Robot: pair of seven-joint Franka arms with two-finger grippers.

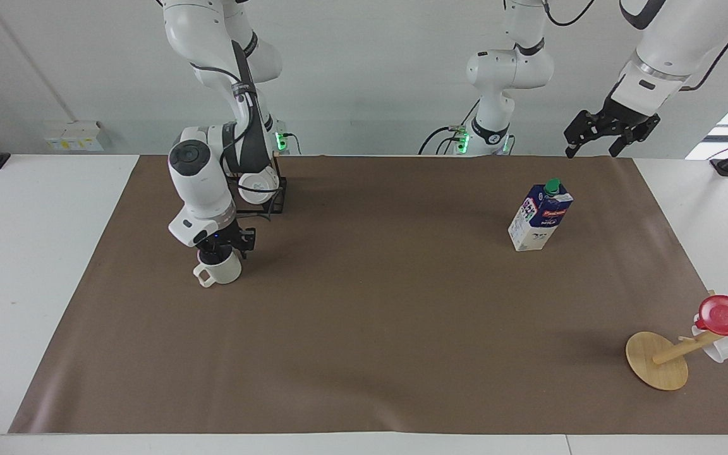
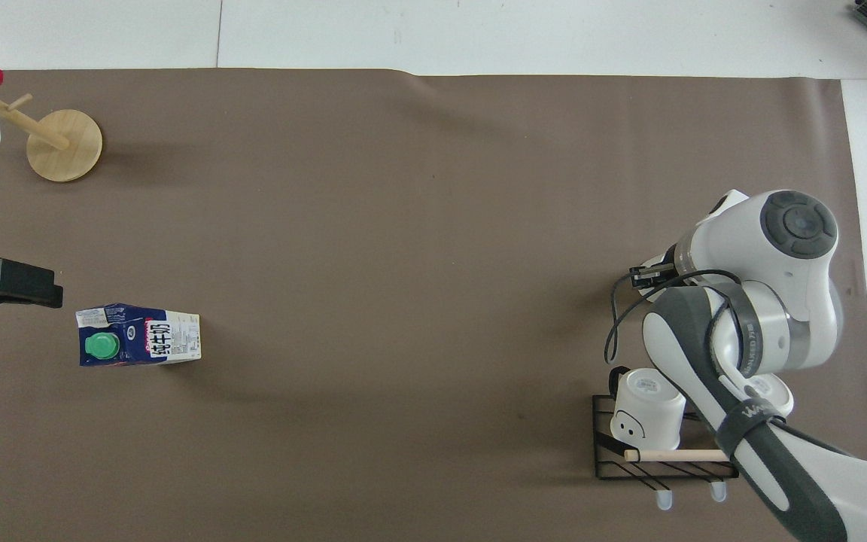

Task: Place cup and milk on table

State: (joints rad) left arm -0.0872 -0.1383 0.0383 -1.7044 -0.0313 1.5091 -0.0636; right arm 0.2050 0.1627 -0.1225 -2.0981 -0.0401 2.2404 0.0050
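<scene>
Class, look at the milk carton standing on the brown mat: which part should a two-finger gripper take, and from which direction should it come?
Probably the flat side walls of the milk carton, below its sloped top, coming down from above. It stands upright, nothing is close beside it, and its green cap looks too small for a firm hold. The left gripper, raised over the mat, is the closer one.

Wide white table (image 1: 35, 265), large rectangular brown mat (image 1: 364, 328) covering most of top. On mat: cream-white ceramic mug with small loop handle (image 1: 218, 270), upright, toward right arm's end. Black wire rack (image 2: 663, 452) holding white mugs, nearer robots than mug. Tall blue-and-white milk carton with green screw cap (image 1: 539, 216), upright, toward left arm's end. Round wooden base of peg stand (image 1: 656, 360), at mat corner farther from robots than carton.
</scene>
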